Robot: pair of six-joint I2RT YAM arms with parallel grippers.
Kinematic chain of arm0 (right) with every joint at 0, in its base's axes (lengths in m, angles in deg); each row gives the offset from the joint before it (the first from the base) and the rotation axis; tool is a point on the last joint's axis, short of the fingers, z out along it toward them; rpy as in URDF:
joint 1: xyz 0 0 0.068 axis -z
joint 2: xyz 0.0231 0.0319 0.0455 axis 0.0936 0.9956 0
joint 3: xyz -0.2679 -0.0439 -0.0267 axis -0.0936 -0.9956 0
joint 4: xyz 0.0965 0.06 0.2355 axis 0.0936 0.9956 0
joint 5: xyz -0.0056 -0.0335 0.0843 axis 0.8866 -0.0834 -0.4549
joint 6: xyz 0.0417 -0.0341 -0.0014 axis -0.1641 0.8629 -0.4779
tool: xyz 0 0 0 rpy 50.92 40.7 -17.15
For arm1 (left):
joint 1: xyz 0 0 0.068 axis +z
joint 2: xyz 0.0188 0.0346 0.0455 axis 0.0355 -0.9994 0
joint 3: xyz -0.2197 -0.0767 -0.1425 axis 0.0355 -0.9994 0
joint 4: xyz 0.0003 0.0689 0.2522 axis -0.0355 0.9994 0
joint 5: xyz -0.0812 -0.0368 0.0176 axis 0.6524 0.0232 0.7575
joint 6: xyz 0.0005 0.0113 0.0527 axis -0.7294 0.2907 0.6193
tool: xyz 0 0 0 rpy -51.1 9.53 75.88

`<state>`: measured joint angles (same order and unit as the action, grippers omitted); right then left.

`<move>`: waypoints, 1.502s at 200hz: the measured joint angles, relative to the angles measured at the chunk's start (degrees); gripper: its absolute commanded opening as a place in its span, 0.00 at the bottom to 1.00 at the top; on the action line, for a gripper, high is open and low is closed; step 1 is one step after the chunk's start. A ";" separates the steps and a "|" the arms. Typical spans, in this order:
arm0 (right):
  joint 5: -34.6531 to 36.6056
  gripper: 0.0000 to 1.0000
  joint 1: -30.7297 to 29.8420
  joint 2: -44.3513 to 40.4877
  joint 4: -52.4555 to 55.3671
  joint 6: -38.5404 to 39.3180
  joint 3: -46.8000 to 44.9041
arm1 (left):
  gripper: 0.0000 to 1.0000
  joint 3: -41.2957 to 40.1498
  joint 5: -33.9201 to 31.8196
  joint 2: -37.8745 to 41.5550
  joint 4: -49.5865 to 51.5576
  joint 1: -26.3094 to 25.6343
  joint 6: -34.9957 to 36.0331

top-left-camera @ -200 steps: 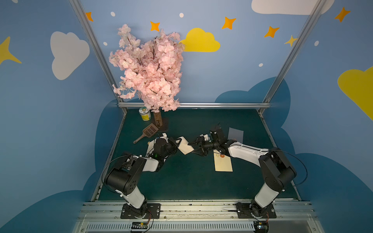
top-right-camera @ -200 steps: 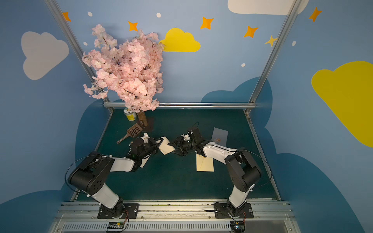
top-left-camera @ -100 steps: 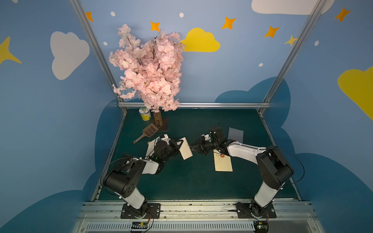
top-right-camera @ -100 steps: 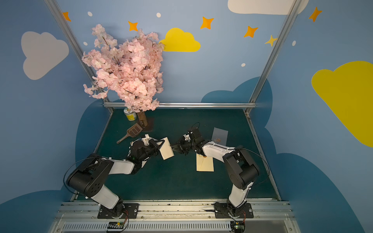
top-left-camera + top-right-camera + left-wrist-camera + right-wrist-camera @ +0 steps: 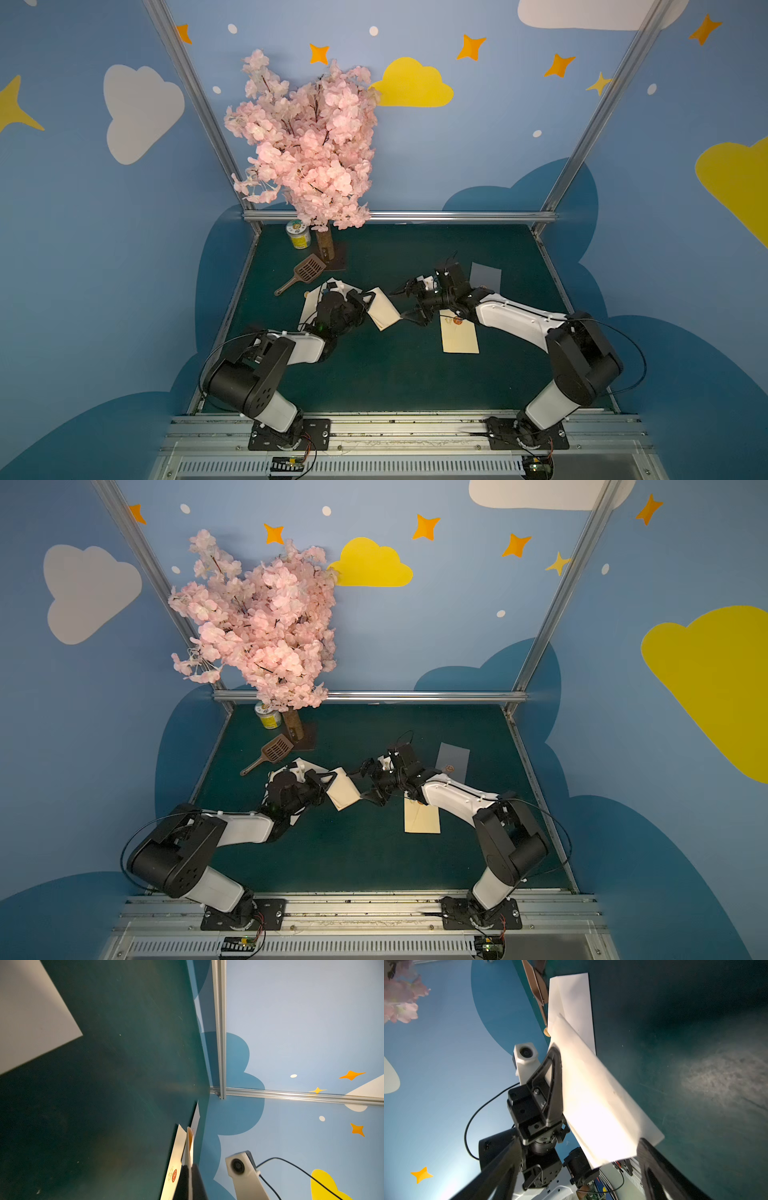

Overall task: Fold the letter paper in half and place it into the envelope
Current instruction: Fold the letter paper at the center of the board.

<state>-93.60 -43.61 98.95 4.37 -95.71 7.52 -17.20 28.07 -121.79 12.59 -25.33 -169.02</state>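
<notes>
Cream folded letter paper [image 5: 384,311] hangs clear of the dark green counter [image 5: 374,374], pinched at one short end by the left fingers [image 5: 554,1084], which are closed flat on it. In the left wrist view the sheet [image 5: 189,1147] shows edge-on, rising out from between those closed fingers. The right fingers [image 5: 652,1167] stand spread wide and hold nothing. The paper's free end lies in the gap between them, and one tip [image 5: 412,318] sits just beside its corner, though whether it touches cannot be told. The tan envelope [image 5: 459,338] lies flat on the counter near the robot's right, apart from the paper. Its far end, which bears a red seal, is partly tucked under the right arm. A white sheet [image 5: 312,297] rests on the counter beneath the left arm's wrist, and a grey sheet [image 5: 485,274] lies farther back, beyond the right arm. Toward the back left corner are a brown slotted scoop [image 5: 306,269], a yellow can [image 5: 298,236] and a pink blossom tree [image 5: 307,141] on a dark base.
</notes>
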 measured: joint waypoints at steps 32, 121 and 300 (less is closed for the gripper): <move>-0.22 0.90 -1.29 -0.35 -1.84 -1.97 -2.27 | 0.03 0.81 -1.22 -0.04 1.70 0.04 -0.02; 0.66 0.85 -2.43 5.73 -14.16 -6.80 -3.56 | 0.03 2.95 -4.44 -0.13 2.08 -1.14 -1.18; -4.44 0.00 5.07 -1.90 3.21 12.02 0.68 | 1.00 6.91 2.43 10.45 20.37 0.31 10.10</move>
<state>-98.03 -38.54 97.05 7.59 -83.69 8.20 -10.29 30.50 -111.34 32.96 -25.02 -158.93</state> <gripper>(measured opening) 0.042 0.997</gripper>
